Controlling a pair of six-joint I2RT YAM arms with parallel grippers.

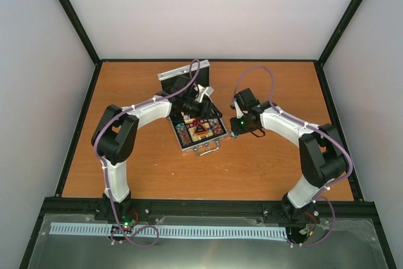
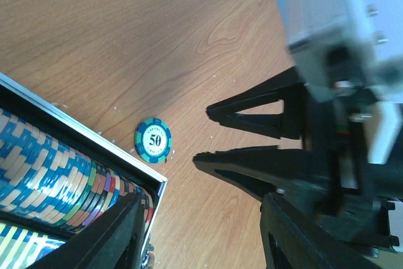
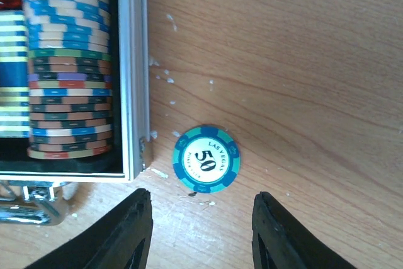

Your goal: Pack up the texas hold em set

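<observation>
right wrist view, desk asks: which step is in hand?
field: picking up a stray. one loose chip (image 3: 206, 159), blue-green and marked 50, lies flat on the wooden surface (image 3: 302, 61) just beside the lower right corner of the open case (image 3: 133, 61). the right end effector (image 3: 201, 225) hangs over it, fingers apart, the chip in line with the gap, nothing clamped.
desk: and the left?
field: the left end effector (image 2: 201, 231) is spread too and empty, at the bottom of its own frame by the same corner. rows of chips (image 3: 69, 61) sit on edge inside the case.
desk: next move?
field: by my reading, the right drops, pinches the thin disc by its edges and carries it into the case. a flat chip on wood may slip.
desk: what can't you make out?
field: the handle (image 3: 28, 209) is cut off lower left. in the top external view the left arm (image 1: 151, 108) hides part of the case. the left wrist's upper right is blurred.
</observation>
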